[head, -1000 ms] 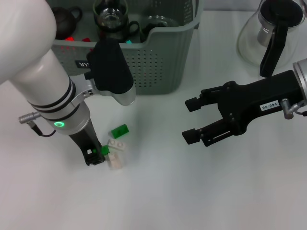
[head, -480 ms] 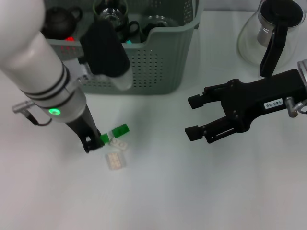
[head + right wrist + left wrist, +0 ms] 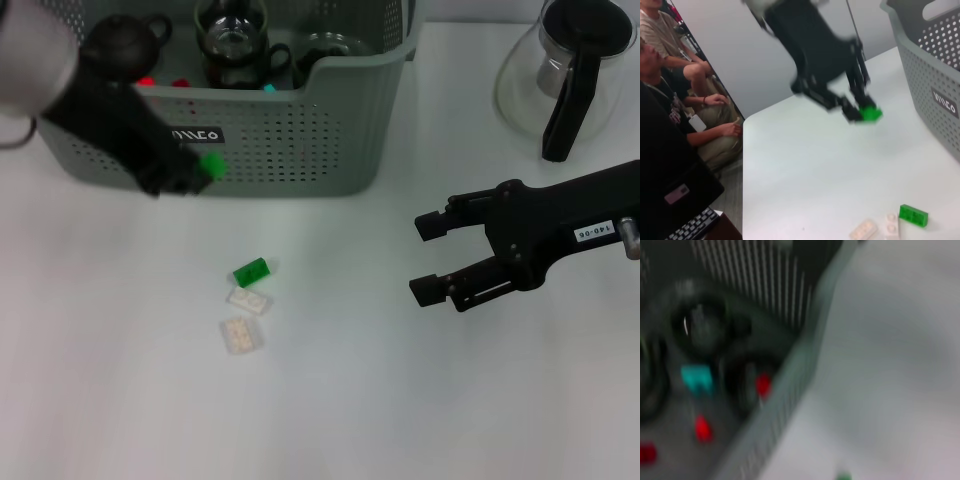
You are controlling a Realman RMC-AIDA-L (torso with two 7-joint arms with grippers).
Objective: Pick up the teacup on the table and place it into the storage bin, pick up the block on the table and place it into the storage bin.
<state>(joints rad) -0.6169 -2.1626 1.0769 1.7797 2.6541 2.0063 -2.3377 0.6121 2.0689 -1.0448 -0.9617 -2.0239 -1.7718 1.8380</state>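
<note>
My left gripper point(image 3: 190, 178) is shut on a small green block point(image 3: 211, 165) and holds it in the air in front of the storage bin's point(image 3: 300, 140) front wall, near its black label. The right wrist view shows the same green block point(image 3: 870, 113) pinched at the fingertips, above the table. A glass teacup point(image 3: 231, 38) stands inside the bin beside a dark teapot point(image 3: 125, 42). On the table lie a green block point(image 3: 251, 271) and two white blocks point(image 3: 248, 300). My right gripper point(image 3: 430, 258) hovers open at the right, holding nothing.
A glass pot with a black handle point(image 3: 566, 72) stands at the back right. Red and teal blocks point(image 3: 696, 378) lie on the bin's floor. People sit beyond the table's left edge in the right wrist view.
My left gripper has risen from the table with the green block and moved up and back toward the bin's front wall. The right gripper drifted slightly right.
</note>
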